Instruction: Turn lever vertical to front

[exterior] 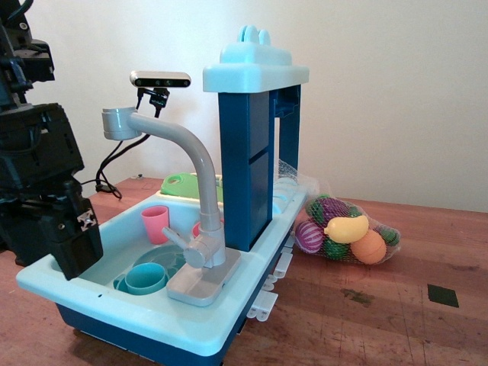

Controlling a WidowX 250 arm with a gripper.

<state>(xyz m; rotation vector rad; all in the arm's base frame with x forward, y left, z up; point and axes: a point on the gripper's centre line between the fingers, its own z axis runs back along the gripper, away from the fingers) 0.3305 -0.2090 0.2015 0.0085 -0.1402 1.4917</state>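
Observation:
The grey toy faucet stands on the front rim of the light blue toy sink. Its lever is a short thin grey stick that points left and slightly up from the round hub at the foot of the tall curved spout. My black gripper hangs at the sink's left end, well to the left of the lever and not touching it. Its fingers look like one dark block, so I cannot tell whether they are open or shut.
A pink cup and teal cups lie in the basin. A blue tower with a light blue top rises behind the faucet. A net bag of toy fruit lies on the wooden table to the right. A camera stands behind.

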